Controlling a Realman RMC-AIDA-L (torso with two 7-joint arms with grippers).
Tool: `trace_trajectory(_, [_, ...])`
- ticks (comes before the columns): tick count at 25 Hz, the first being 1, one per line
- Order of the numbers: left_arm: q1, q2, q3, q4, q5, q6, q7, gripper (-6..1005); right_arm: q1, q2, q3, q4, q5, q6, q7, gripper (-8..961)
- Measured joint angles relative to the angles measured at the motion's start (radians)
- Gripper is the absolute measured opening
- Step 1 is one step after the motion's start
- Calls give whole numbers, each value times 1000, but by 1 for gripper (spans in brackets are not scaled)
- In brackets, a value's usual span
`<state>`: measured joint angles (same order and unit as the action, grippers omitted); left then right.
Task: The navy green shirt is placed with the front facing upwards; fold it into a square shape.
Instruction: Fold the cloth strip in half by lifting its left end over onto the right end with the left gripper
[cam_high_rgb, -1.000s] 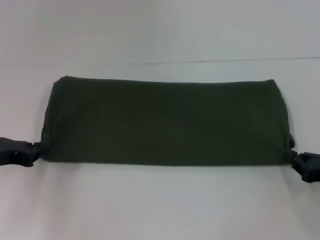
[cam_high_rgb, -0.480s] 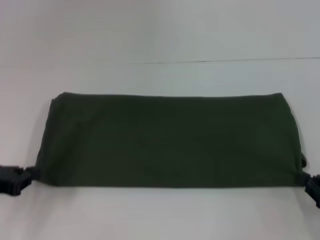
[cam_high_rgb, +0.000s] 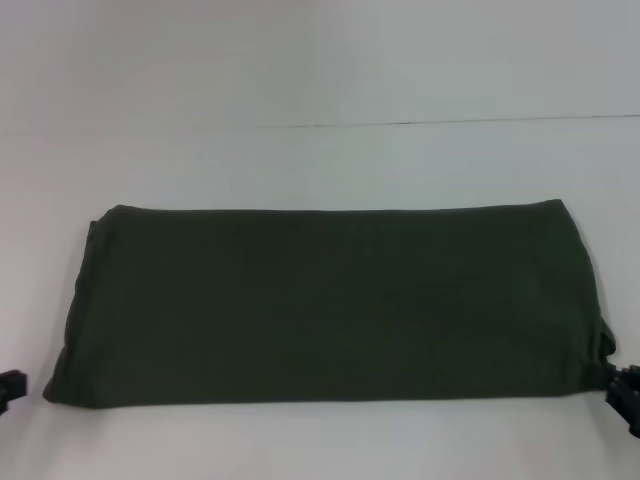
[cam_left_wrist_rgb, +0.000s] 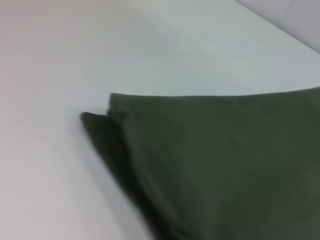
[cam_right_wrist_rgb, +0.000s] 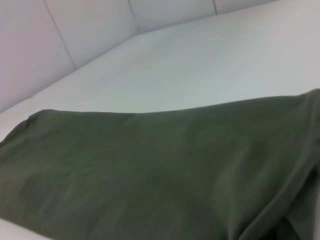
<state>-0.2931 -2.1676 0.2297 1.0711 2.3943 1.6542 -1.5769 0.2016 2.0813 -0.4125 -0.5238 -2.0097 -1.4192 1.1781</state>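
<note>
The navy green shirt (cam_high_rgb: 330, 305) lies folded into a wide, flat band across the white table, plain side up, with no lettering showing. Only a sliver of my left gripper (cam_high_rgb: 8, 385) shows at the picture's left edge, a little apart from the shirt's near left corner. In the left wrist view the far left corner rests flat on the table by itself. My right gripper (cam_high_rgb: 625, 395) sits at the near right corner, where the cloth bunches up toward it (cam_right_wrist_rgb: 295, 200).
The white table (cam_high_rgb: 320, 90) stretches behind the shirt, with a thin seam line (cam_high_rgb: 450, 122) across it. A narrow strip of table runs along the near side. Pale wall panels (cam_right_wrist_rgb: 75, 35) stand beyond the table.
The shirt has slid toward the near edge of the table over the last second. Both grippers moved nearer and outward. The left one now stands apart from the corner it was touching.
</note>
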Motion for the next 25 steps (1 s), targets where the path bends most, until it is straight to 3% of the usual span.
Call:
trace_trajectory(9, [-8, 4, -48, -9, -5, -23, 13, 46, 50, 5, -43, 6, -4, -1, 7, 30])
trace_trajectory(16, [-36, 13, -43, -10, 5, -32, -108, 64, 53, 4, -35, 5, -4, 5, 9, 29])
trace_trajectory(21, [-83, 18, -42, -25, 5, -57, -213, 202, 61, 3, -39, 5, -4, 10, 9, 29])
trace_trajectory(25, [-131, 40, -18, -85, 10, -107, -332, 306, 65, 2, -42, 5, -4, 10, 9, 29])
